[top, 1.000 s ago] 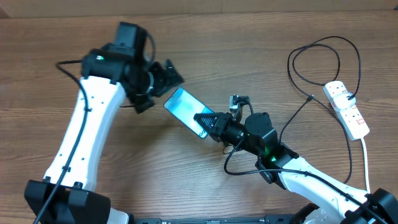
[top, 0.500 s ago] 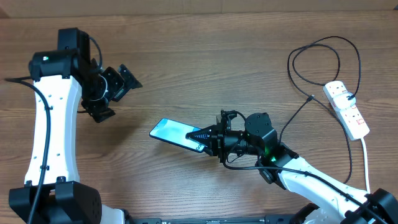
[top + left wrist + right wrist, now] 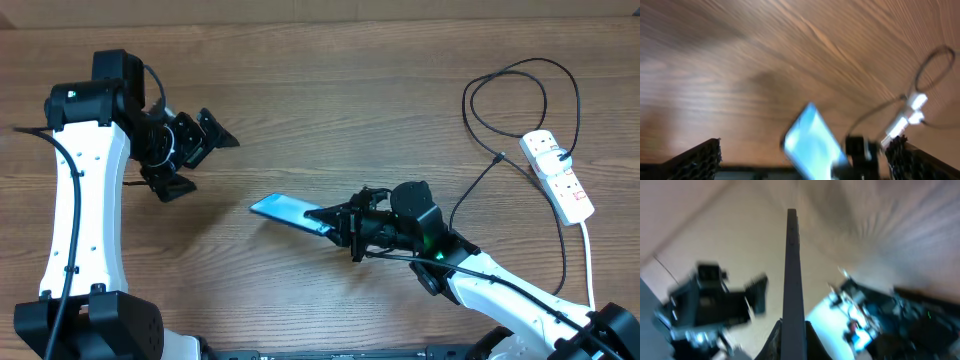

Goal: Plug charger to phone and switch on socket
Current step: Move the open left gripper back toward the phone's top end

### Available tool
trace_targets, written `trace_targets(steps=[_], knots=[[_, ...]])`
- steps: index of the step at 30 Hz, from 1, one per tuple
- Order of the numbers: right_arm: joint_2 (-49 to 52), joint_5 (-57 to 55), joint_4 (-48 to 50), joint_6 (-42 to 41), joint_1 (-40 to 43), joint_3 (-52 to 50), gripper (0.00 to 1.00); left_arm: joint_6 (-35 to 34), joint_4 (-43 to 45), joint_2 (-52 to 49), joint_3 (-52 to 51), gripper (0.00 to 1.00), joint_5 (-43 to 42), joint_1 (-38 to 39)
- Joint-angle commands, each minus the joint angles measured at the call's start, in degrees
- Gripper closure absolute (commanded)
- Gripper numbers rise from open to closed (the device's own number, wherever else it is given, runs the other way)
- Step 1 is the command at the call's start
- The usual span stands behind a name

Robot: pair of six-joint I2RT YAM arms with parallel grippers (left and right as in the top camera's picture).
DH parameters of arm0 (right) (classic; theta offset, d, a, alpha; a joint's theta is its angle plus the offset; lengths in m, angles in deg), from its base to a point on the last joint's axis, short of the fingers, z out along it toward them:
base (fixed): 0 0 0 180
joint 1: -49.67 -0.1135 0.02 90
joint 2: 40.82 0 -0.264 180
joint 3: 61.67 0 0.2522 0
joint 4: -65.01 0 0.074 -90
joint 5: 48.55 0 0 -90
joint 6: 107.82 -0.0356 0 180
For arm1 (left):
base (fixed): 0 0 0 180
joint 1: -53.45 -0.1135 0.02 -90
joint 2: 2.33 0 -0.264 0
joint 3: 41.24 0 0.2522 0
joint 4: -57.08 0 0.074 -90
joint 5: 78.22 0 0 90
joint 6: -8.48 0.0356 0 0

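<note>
Two grippers are in play, and only one has anything in it. Our right gripper (image 3: 325,216) is clamped on one end of the phone (image 3: 283,209), which it holds tilted above the middle of the table (image 3: 400,60). The right wrist view shows the phone (image 3: 792,275) edge-on between the fingers. Our left gripper (image 3: 205,160) hangs at the far left with its jaws spread wide and nothing between them.

The charger (image 3: 465,98) loops loosely at the far right and is well apart from the phone. Its plug end seems to sit at the socket (image 3: 558,176), though we cannot tell for sure. We judge we are at the stage of presenting the phone, with nothing plugged into it yet. Next, our left gripper has to move back toward the phone held by our right gripper. After that, the red switch has to be pressed.
</note>
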Motion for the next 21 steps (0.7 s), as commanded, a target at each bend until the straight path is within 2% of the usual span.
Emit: trace_targets(steps=[1, 6, 12, 19, 21], knots=[[-0.9, -9.8, 0.8, -7.9, -0.2, 0.8, 0.96, 2.2, -2.2, 0.4, 0.5, 0.0, -7.1, 0.0], [-0.9, -12.6, 4.6, -7.9, -0.2, 0.8, 0.96, 2.1, -6.7, 0.4, 0.5, 0.0, -10.7, 0.2], [-0.9, -14.9, 10.1, -7.9, -0.2, 0.8, 0.96, 0.8, -6.0, 0.4, 0.5, 0.0, -14.0, 1.6], [-0.9, -14.8, 13.3, -7.9, -0.2, 0.8, 0.96, -6.9, 0.3, 0.4, 0.5, 0.01, -13.8, 6.7], [-0.9, -14.8, 13.9, -7.9, -0.2, 0.8, 0.96, -9.2, 3.1, 0.4, 0.5, 0.06, -13.6, 8.8]])
